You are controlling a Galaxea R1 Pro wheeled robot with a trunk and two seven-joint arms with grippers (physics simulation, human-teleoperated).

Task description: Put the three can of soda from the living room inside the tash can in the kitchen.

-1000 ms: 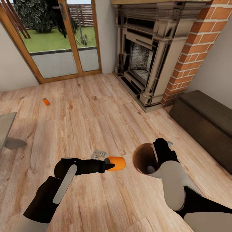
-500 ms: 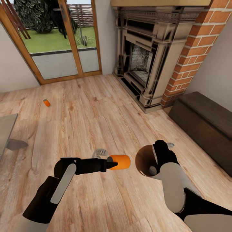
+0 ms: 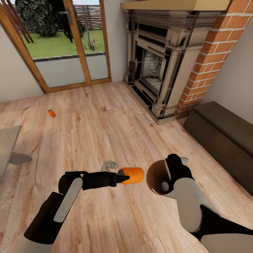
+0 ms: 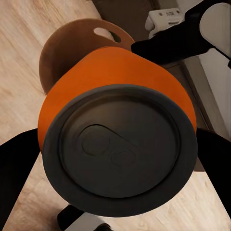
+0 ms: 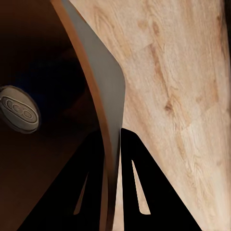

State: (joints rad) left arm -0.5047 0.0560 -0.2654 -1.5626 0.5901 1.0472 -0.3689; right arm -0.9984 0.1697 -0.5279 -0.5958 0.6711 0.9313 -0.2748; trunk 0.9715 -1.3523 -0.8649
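Observation:
In the head view my left gripper (image 3: 123, 177) is shut on a bright-orange can of soda (image 3: 133, 175), held sideways above the wood floor. Its far end points at the mouth of the copper-brown tash can (image 3: 155, 177), a short gap away. That bin is tipped on its side, and my right gripper (image 3: 171, 173) is shut on its rim. The left wrist view has the can's grey end (image 4: 120, 144) up close, with the bin (image 4: 72, 48) behind it. In the right wrist view my fingers (image 5: 139, 185) pinch the bin's wall (image 5: 98, 96), and another can's grey end (image 5: 19, 108) lies inside. One more can (image 3: 51, 112) lies on the floor at far left.
A stone fireplace (image 3: 160, 59) with a red-brick column (image 3: 214, 52) stands ahead. A dark low chest (image 3: 225, 133) lines the right wall. Wood-framed glass doors (image 3: 59, 45) are at the back left, and a grey table corner (image 3: 8, 144) juts in from the left.
My left gripper has carried the orange can a little to the right, closer to the bin's mouth. The bin and right gripper have barely moved.

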